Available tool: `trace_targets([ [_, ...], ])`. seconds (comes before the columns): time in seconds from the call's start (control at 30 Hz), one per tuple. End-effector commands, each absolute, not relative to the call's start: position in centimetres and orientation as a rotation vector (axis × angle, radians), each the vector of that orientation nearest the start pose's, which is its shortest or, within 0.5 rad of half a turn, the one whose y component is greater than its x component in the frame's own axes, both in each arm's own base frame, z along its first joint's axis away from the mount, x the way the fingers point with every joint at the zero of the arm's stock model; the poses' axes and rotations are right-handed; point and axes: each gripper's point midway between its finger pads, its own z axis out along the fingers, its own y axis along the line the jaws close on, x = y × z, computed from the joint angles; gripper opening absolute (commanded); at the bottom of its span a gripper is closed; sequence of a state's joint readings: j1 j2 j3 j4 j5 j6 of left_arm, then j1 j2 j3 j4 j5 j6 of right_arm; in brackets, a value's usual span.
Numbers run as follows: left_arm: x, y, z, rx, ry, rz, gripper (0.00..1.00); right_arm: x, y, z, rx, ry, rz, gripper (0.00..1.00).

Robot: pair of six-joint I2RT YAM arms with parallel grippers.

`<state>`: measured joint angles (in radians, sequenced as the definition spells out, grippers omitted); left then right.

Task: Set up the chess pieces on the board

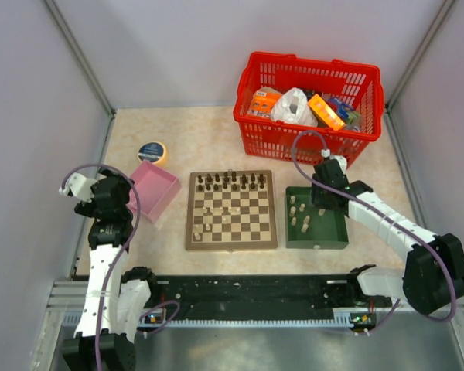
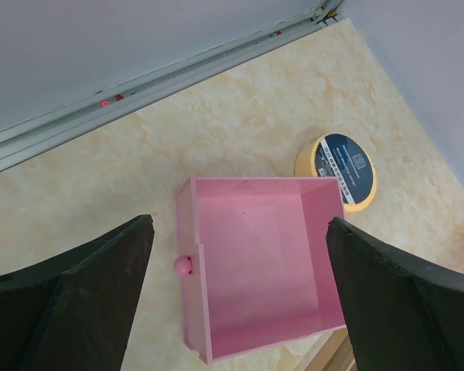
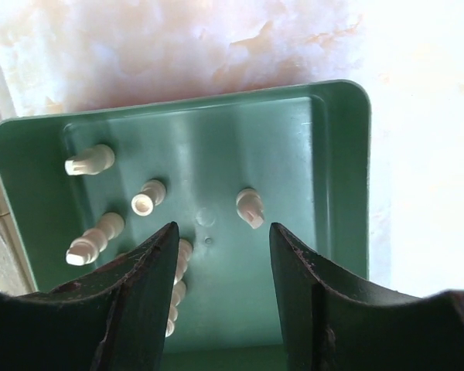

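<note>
- A red basket (image 1: 272,139) of packets stands at the far right of the worktop (image 1: 216,139). The right arm's cable (image 1: 295,154) loops in front of it.
- A green tray (image 3: 340,154) lies just beside the board's right edge, with a narrow gap between them.
- A pink box (image 2: 255,247) sits near the board's left edge, turned at an angle. It is open at the top, and a tape roll (image 2: 336,166) lies just beyond it.
- The left pincer (image 2: 240,224) hangs above the box, spread wide and gripping nothing.
- The right pincer (image 3: 224,229) hangs over the tray, its fingers partly apart. The gap between them shows tray floor and a few pale pieces.
- The right pincer's left finger (image 3: 151,278) hides parts of several pale pieces standing beneath it.
- The board (image 1: 232,232) lies flat at the worktop centre. It is wooden with brown and cream squares.
- Dark pieces (image 1: 230,183) fill the two far rows.
- A few pale pieces (image 1: 209,222) stand scattered on the middle and near-left squares.
- The other pale pieces (image 3: 249,207) stand upright in the tray, mostly on its board side.
</note>
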<state>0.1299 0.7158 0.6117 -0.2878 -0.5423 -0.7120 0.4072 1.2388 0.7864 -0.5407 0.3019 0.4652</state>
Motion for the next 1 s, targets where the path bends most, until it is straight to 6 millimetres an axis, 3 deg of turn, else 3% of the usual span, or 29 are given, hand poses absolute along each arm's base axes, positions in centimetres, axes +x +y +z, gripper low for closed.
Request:
trace_targets([
  [0.0, 27.4, 10.7, 21.1, -1.079, 1.518, 0.132, 0.99, 28.4, 7.1, 8.6, 0.245, 2.467, -0.072, 0.51],
  [0.3, 27.3, 10.7, 21.4, -1.076, 1.514, 0.132, 0.99, 28.3, 7.0, 6.9, 0.243, 2.509, -0.068, 0.50],
  [0.97, 27.2, 10.7, 21.3, -1.075, 1.517, 0.132, 0.99, 28.2, 6.8, 5.2, 0.240, 2.549, -0.076, 0.47],
])
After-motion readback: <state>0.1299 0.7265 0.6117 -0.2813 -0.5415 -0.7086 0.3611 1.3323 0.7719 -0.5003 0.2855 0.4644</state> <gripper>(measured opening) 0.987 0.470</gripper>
